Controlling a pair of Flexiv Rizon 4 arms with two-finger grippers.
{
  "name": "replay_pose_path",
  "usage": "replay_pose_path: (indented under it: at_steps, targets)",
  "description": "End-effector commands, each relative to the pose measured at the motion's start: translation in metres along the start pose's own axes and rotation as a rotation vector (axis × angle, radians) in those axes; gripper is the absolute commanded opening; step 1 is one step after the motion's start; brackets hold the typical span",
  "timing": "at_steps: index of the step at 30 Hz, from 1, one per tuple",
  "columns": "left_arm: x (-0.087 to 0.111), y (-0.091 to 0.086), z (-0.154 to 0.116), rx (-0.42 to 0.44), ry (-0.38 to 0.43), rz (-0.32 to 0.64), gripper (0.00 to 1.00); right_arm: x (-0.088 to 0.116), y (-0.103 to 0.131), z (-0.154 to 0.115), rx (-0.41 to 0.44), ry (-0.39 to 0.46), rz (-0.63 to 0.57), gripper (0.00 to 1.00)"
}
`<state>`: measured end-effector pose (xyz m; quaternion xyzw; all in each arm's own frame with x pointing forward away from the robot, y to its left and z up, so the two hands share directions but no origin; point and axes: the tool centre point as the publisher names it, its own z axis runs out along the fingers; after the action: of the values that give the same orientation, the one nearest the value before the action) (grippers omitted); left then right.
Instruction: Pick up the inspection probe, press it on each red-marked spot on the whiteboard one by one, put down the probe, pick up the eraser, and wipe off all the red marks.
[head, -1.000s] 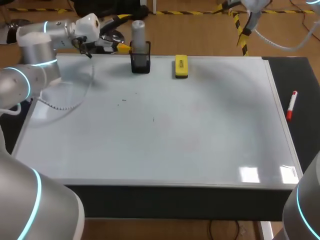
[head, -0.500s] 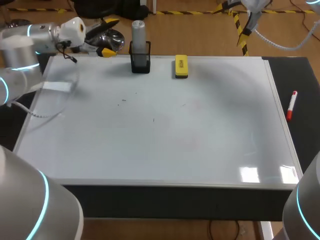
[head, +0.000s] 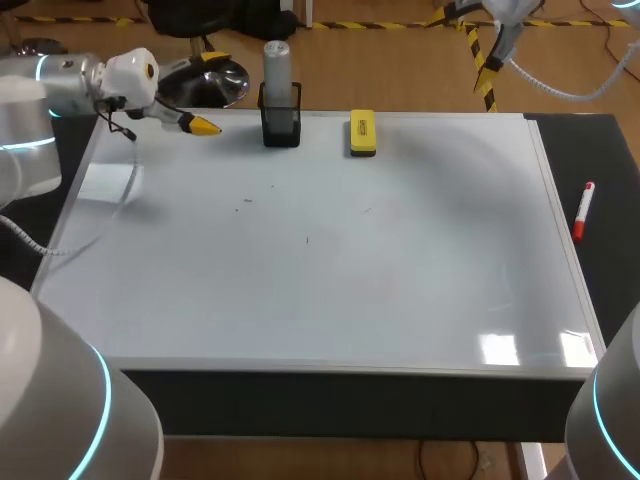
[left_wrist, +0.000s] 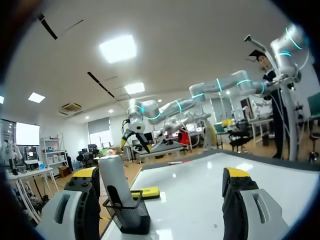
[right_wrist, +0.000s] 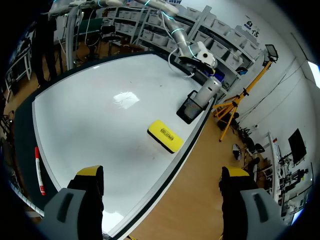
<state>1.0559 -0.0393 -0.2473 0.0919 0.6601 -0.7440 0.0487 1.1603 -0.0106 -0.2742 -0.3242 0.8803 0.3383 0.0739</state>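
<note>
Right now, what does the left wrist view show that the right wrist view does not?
Only the left wrist view shows the right arm's wrist. Only the right wrist view shows the left arm's white wrist. Both show the grey cylindrical probe standing in its black mesh holder, the yellow block eraser and the white whiteboard.

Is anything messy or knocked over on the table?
Nothing is knocked over. The probe stands upright in its mesh holder, the eraser lies flat. Only the red marker lies off the whiteboard, on the dark strip.
</note>
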Motion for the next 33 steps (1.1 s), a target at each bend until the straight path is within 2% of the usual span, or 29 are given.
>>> replay_pose_path:
  at_steps: [1,9,33]
  targets:
    - [0.0144,-0.0059,0.0017,-0.16,-0.67,-0.002,1.0,0.0014,0.0026,-0.0016,0.007,0.002,-0.002,1.0]
    - [0.021,-0.0013,0.0012,-0.204,-0.692,0.005,1.0,0.0014,0.0026,-0.0016,0.007,0.002,-0.002,1.0]
    - [0.0237,0.0002,0.0031,-0.156,-0.647,-0.009,1.0,0.0014,0.0026,-0.0016,0.007,0.002,-0.002,1.0]
